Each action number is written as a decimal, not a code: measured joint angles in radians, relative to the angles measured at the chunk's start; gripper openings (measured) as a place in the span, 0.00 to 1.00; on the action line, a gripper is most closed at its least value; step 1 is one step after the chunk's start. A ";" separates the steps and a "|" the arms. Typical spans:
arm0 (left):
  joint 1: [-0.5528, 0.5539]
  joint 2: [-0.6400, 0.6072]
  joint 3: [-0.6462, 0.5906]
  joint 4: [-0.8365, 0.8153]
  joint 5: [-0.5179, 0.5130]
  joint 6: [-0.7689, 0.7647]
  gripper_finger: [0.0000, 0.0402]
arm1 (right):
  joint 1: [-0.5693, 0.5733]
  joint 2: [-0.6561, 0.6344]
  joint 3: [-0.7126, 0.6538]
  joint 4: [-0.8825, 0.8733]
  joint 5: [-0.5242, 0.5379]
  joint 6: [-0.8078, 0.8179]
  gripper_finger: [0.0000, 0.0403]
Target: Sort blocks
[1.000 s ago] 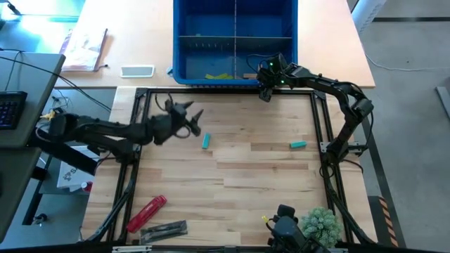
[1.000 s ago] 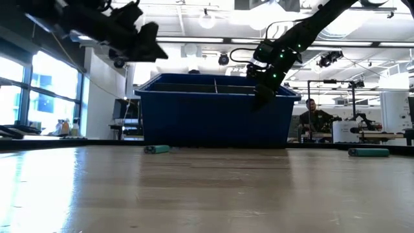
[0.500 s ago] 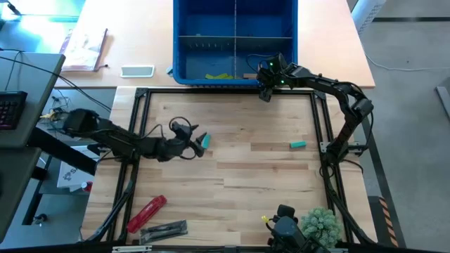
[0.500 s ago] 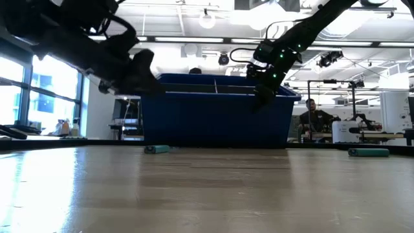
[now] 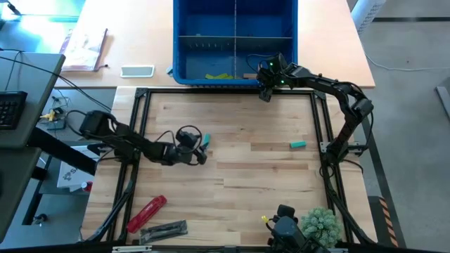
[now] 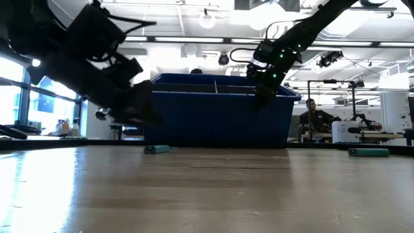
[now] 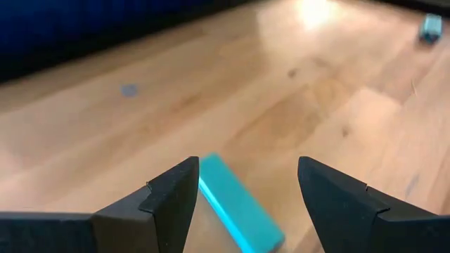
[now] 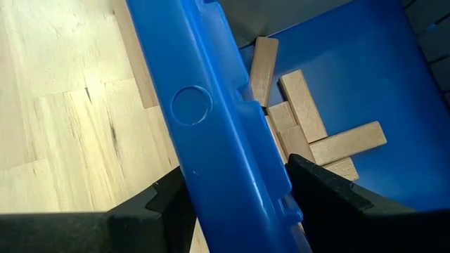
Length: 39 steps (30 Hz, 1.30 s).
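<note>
The left gripper (image 7: 242, 204) hangs part open and empty over the near teal block (image 7: 238, 205), which lies slantwise below its fingers, well short of the blue bin (image 5: 235, 42)

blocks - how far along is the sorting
Done: tan blocks and yellow-green ones lie in the blue bin. In hand: nothing, the open left gripper is still above a teal block. Left: that block and another teal one. The right gripper sits at the bin wall.
</note>
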 joint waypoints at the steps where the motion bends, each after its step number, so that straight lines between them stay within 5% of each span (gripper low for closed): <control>1: 0.000 0.011 0.000 0.001 0.011 0.000 0.55 | 0.000 0.000 0.000 0.000 0.000 0.000 0.48; 14: -0.011 0.044 0.005 -0.027 0.033 -0.126 0.55 | 0.000 0.000 0.000 0.000 0.000 0.000 0.48; 18: 0.014 0.107 0.004 -0.020 0.019 -0.224 0.55 | 0.000 0.000 0.000 0.000 0.000 0.000 0.48; 30: 0.083 0.270 0.047 0.119 0.114 -0.209 0.55 | 0.000 0.000 0.000 0.000 0.000 0.000 0.48; 34: 0.089 0.268 0.047 0.116 0.132 -0.157 0.54 | 0.000 0.000 0.000 0.000 0.000 0.000 0.48; 39: 0.116 0.277 0.047 0.124 0.210 0.086 0.47 | 0.000 0.000 0.000 0.000 0.000 0.000 0.48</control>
